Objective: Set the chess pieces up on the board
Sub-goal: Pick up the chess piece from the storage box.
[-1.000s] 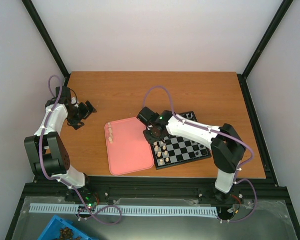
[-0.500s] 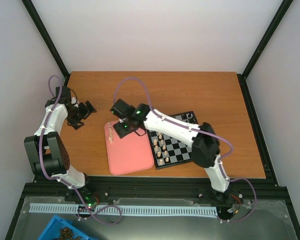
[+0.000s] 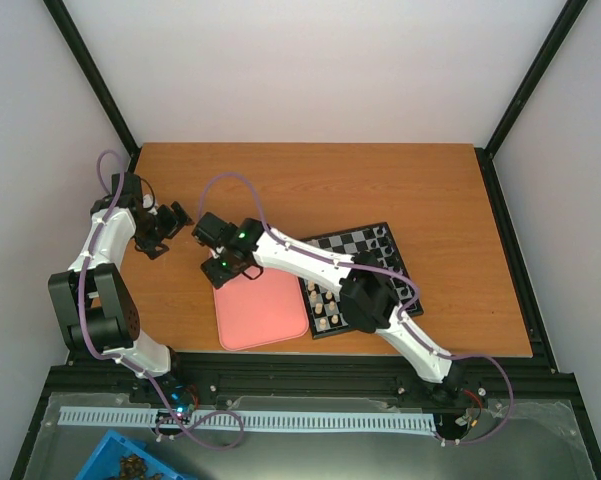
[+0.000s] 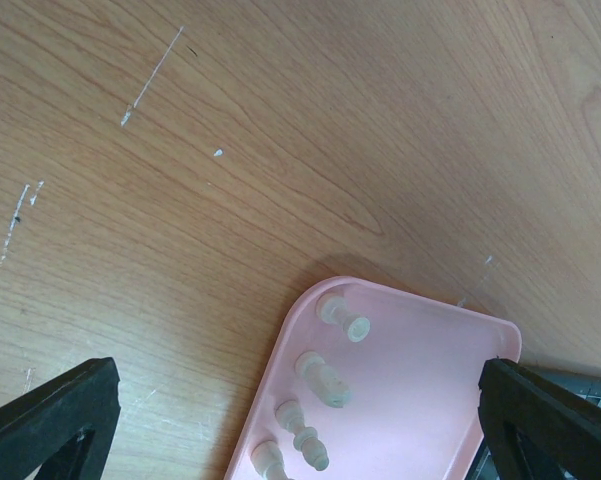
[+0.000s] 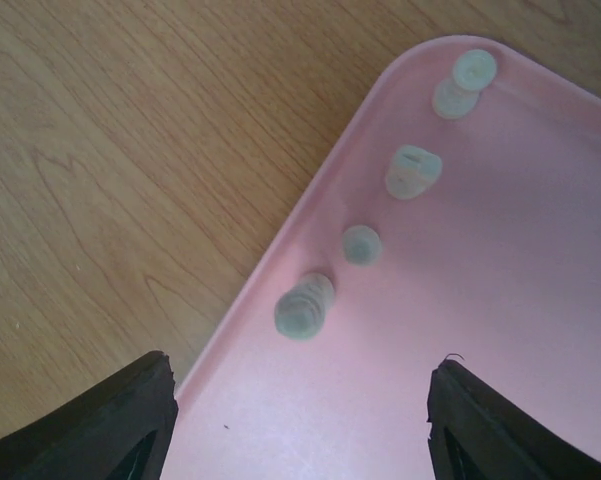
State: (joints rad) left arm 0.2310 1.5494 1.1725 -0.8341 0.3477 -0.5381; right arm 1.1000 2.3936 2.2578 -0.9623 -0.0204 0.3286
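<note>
Looking over the tabletop (image 3: 310, 180), you have the pink tray (image 3: 265, 315) at the near middle. The board (image 3: 362, 242) lies just beside the tray's right edge; whether they touch I cannot tell.

Your right arm stretches from its base, over the board, to the tray's far left corner. The right hand (image 5: 298, 415) hangs there released, fingers wide apart with nothing between them. The left hand (image 3: 170, 230) is off to the left of the tray over bare wood, also spread wide and holding nothing.

Several cream pieces (image 3: 325, 308) already stand on the board's near left squares. Four more sit in a row (image 5: 361, 244) along the tray's left rim. The nearest piece (image 5: 304, 305) is just ahead of the right hand's open fingers and about centred between them. Whether each stands or lies on its side I cannot say for sure.

My read is that you are fetching the next piece from the tray, with the grasp not yet begun. The next move calls for easing forward and down until the fingers straddle that nearest piece alone. The rim is close on one side and the neighbouring piece is near, so line up carefully before you clench. Then lift clear and carry it to a free square on the board.
</note>
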